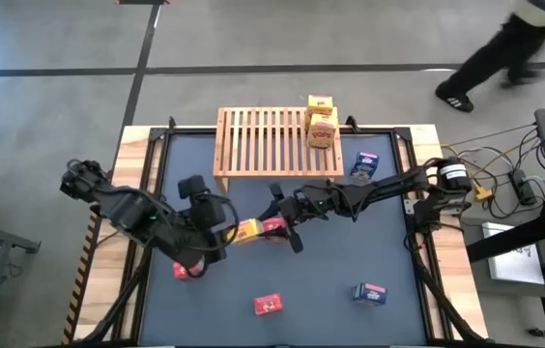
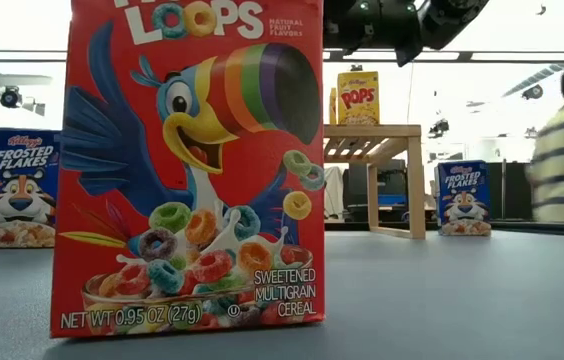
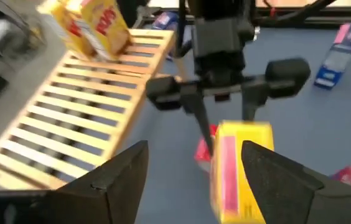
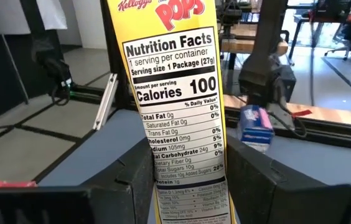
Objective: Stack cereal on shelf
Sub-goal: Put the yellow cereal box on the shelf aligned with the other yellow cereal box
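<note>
On the rack (image 1: 263, 140), far right end, two yellow boxes (image 1: 322, 124) are stacked; a third yellow box (image 1: 247, 230) is clamped by the right gripper (image 1: 287, 227), the left gripper (image 1: 222, 235) spread wide around it; six remain.

Grey-matted table (image 1: 282, 285) (wooden shelf (image 1: 263, 143), scattered cereal boxes (image 1: 370, 293) on it)

1. A grey floor (image 1: 50, 39) surrounds the table (image 1: 132, 145), crossed by dark seam lines.
2. Beyond the table's far right corner, a person (image 1: 504, 48) in dark trousers walks past.
3. Just right of the table, cables (image 1: 504, 179) trail across the floor.
4. In the low view, bright windows (image 2: 482, 110) glow behind the table.
</note>
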`<control>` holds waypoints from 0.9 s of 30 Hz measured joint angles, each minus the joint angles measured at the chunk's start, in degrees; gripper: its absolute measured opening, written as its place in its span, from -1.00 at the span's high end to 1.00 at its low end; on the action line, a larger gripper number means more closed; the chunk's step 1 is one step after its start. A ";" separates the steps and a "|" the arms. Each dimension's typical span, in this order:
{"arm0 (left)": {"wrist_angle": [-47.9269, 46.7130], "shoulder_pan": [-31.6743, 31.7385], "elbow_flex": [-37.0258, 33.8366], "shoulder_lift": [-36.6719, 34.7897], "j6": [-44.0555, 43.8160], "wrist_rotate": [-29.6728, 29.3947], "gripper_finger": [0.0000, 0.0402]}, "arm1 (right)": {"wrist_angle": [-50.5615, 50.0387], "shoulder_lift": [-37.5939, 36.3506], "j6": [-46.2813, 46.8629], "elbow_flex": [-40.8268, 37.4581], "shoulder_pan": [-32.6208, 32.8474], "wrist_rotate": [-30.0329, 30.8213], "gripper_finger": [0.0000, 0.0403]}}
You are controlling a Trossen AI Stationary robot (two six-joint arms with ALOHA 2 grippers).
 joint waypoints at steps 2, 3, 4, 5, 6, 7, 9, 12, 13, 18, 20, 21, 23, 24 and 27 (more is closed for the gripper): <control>-2.04 -1.47 -0.02 -0.53 -0.61 -2.22 -0.25 | 0.44 -2.20 -0.29 -1.42 -0.49 0.34 0.23; -2.58 -2.30 -0.59 -1.03 -1.42 -3.58 -0.26 | 0.46 -3.51 -0.32 -2.45 -0.76 0.32 0.23; -3.23 -3.13 -1.42 -1.66 -2.23 -5.06 -0.26 | 0.62 -5.01 -0.33 -3.54 -1.04 0.35 0.23; -3.69 -4.18 -2.41 -2.23 -3.24 -6.63 -0.26 | 0.57 -6.66 -0.36 -4.86 -1.45 0.33 0.23; -3.70 -5.16 -3.63 -2.90 -4.24 -8.07 -0.26 | 0.47 -8.32 -0.49 -6.21 -1.87 0.33 0.23; -3.55 -6.09 -5.21 -3.64 -5.24 -9.38 -0.26 | 0.45 -10.24 -0.52 -7.55 -2.41 0.33 0.23; -3.39 -7.90 -8.84 -5.24 -7.82 -11.91 -0.26 | 0.51 -14.61 -1.05 -10.80 -3.59 0.26 0.22; -0.27 -9.92 -16.23 -8.94 -11.05 -15.35 -0.26 | 0.85 -21.58 -2.40 -16.17 -5.78 0.81 0.20; 1.97 -10.21 -18.98 -10.36 -11.34 -15.65 -0.25 | 0.93 -23.73 -2.48 -18.02 -6.62 0.81 0.20; 20.32 -10.33 -33.80 -19.01 -5.52 -15.61 -0.17 | 2.62 -33.87 -2.43 -26.30 -11.53 0.81 0.20; 29.09 -9.95 -39.70 -23.08 -0.49 -14.53 -0.16 | 3.60 -37.39 -2.08 -28.91 -13.56 0.84 0.20; 33.87 -9.66 -42.50 -25.05 2.10 -13.65 -0.15 | 3.94 -38.99 -1.79 -30.04 -14.54 0.82 0.20; 42.94 -9.07 -48.05 -29.21 7.48 -11.59 -0.15 | 3.92 -41.91 -1.76 -31.86 -16.23 0.82 0.20; 47.70 -8.71 -50.76 -31.41 10.10 -10.66 -0.15 | 3.79 -43.26 -1.77 -32.65 -17.10 0.79 0.20; 60.20 -7.37 -58.29 -37.37 16.90 -7.48 -0.15 | 3.69 -46.37 -2.28 -34.39 -19.46 0.81 0.20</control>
